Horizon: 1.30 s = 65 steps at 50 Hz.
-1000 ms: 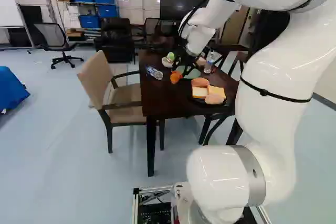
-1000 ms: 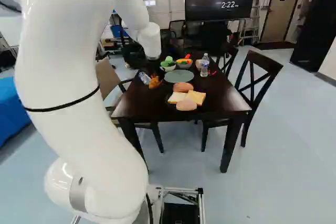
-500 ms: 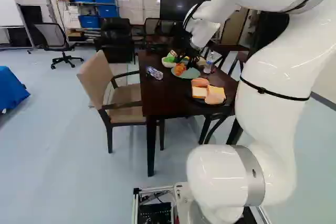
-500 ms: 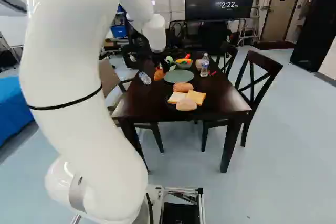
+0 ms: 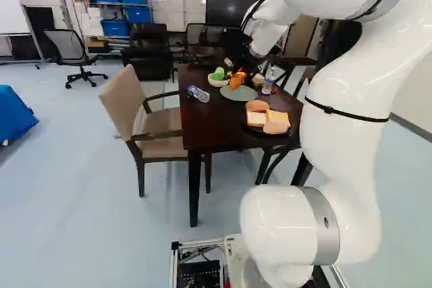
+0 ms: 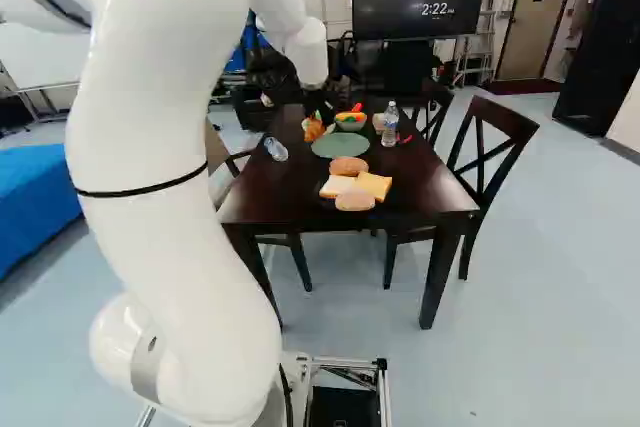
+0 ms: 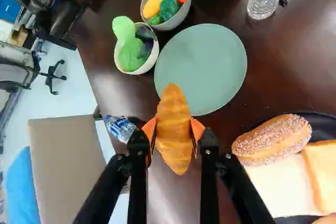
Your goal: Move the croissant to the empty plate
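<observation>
I am extending my arm (image 5: 351, 92) over the dark table (image 5: 206, 126), and my gripper (image 6: 317, 121) is clamping the croissant (image 7: 174, 135) at its two flanks, one orange pad (image 7: 150, 128) bearing on each side. In the wrist view, the croissant is pointing lengthwise ahead of me, its far end overlapping the near rim of the green plate (image 7: 202, 69); I cannot tell whether croissant and plate are touching. One bowl (image 7: 145, 68) is holding green pieces and a second bowl (image 7: 181, 16) is holding colourful vegetables; both are standing close beside the plate. An upright bottle (image 6: 390, 125) is standing near the second bowl. Another bottle (image 7: 119, 128) is lying on its side beside my gripper, towards the armchair (image 7: 65, 166). On the opposite side, a black plate (image 7: 331, 121) is carrying bread slices (image 7: 283, 187) and a sprinkled roll (image 7: 273, 139).
</observation>
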Motion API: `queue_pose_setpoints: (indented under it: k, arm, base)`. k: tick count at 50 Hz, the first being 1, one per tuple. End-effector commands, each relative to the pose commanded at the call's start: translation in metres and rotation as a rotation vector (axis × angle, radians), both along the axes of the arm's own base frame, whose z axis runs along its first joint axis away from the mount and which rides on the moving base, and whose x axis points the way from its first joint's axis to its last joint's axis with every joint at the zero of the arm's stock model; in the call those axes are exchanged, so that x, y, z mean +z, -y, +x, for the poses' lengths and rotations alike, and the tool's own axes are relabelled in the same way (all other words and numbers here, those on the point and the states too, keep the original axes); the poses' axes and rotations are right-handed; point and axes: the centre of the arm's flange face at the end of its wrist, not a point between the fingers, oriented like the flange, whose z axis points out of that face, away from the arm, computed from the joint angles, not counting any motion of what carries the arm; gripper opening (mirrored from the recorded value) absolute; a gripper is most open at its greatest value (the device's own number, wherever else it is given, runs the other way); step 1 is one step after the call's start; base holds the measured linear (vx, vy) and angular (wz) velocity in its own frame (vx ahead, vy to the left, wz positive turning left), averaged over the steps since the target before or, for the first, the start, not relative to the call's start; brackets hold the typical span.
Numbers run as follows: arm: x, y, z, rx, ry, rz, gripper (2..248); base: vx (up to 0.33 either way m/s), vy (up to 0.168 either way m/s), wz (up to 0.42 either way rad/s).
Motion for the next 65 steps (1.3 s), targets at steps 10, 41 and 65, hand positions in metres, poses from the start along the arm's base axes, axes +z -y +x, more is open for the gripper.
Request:
queue_pose_setpoints:
  k: [10, 41, 65]
  arm:
    - [-0.001, 0.013, 0.015, -0.016, 0.008, -0.002, 106]
    - [-0.035, 0.036, 0.078, -0.031, -0.001, 0.000, 106]
    - [-0.071, 0.034, 0.118, -0.013, -0.025, 0.008, 106]
  base:
    - [0.000, 0.000, 0.000]
    - [0.000, 0.000, 0.000]
    - [0.000, 0.000, 0.000]
